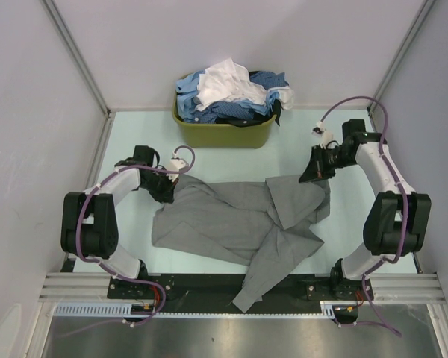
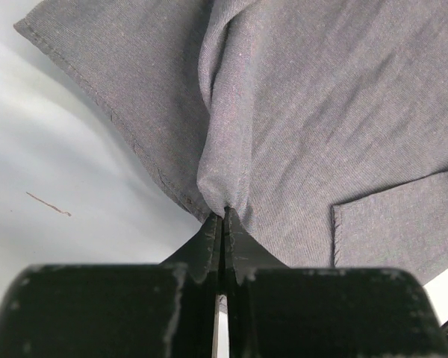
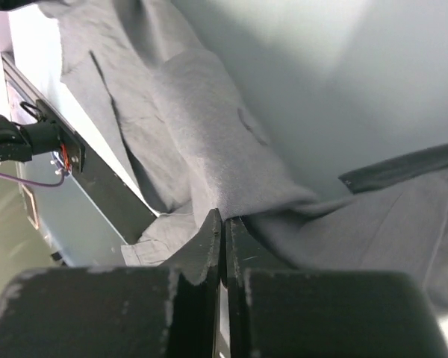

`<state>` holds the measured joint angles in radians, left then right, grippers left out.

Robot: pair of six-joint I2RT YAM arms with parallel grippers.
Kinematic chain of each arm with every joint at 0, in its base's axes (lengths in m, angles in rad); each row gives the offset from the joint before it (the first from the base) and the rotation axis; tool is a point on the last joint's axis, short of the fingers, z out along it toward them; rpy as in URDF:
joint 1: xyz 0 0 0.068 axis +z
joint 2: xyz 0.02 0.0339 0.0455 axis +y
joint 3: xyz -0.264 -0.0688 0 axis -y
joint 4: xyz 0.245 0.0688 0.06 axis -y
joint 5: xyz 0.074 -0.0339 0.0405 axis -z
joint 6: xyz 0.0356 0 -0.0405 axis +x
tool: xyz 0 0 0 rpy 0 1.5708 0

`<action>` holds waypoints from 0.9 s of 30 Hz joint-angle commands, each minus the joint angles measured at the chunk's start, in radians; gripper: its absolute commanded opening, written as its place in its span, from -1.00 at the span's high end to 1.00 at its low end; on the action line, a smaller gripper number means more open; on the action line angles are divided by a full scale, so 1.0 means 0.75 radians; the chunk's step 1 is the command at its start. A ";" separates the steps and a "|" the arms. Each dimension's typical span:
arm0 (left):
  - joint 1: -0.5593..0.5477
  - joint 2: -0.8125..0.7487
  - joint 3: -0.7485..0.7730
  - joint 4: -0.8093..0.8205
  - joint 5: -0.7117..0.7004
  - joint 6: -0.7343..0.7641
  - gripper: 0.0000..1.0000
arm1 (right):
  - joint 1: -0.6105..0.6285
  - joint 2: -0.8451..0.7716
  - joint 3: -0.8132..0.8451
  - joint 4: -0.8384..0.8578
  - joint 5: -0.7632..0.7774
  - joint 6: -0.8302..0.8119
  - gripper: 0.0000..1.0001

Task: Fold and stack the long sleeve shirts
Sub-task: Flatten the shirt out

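Observation:
A plain mid-grey long sleeve shirt [image 1: 231, 220] lies spread across the table between the arms, one sleeve trailing over the near edge. My left gripper [image 1: 166, 192] is shut on the shirt's left edge; in the left wrist view the cloth [image 2: 299, 112] bunches into the closed tips of that gripper [image 2: 222, 212]. My right gripper [image 1: 312, 176] is shut on the shirt's upper right part; the right wrist view shows grey cloth [image 3: 224, 142] pinched at the tips of that gripper [image 3: 224, 216]. Blue, dark blue and white shirts [image 1: 231, 93] are heaped in the basket.
An olive-green plastic basket [image 1: 222, 134] stands at the back middle of the table. White walls enclose the left, back and right sides. A metal rail [image 1: 75, 285] runs along the near edge by the arm bases.

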<state>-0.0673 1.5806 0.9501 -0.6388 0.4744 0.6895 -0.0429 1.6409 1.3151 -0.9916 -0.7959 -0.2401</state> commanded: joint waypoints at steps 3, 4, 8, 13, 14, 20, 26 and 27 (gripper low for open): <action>0.000 -0.032 0.042 -0.017 0.006 0.023 1.00 | -0.071 -0.173 0.106 -0.016 -0.086 -0.005 1.00; 0.000 -0.030 0.050 -0.022 0.006 0.024 1.00 | -0.098 -0.179 0.116 0.003 -0.088 0.005 1.00; 0.002 -0.036 0.073 -0.044 0.016 0.026 1.00 | -0.131 -0.157 0.185 0.056 -0.088 0.038 1.00; 0.006 -0.068 0.104 -0.050 0.067 0.046 0.97 | -0.119 -0.083 0.306 0.293 -0.094 0.150 1.00; 0.010 -0.072 0.114 -0.050 0.083 0.048 0.94 | -0.109 -0.059 0.330 0.320 -0.082 0.163 1.00; 0.020 -0.077 0.251 -0.056 0.171 0.169 0.04 | -0.041 0.105 0.482 0.402 0.126 0.165 1.00; 0.016 0.176 0.486 -0.020 0.251 0.171 -0.16 | -0.025 0.140 0.356 0.391 0.255 0.067 1.00; 0.010 0.197 0.498 0.013 0.243 0.165 -0.17 | -0.021 0.134 0.327 0.404 0.278 0.056 1.00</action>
<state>-0.0601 1.6363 1.2495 -0.6827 0.5774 0.7849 -0.0639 1.7565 1.6127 -0.7250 -0.6807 -0.1524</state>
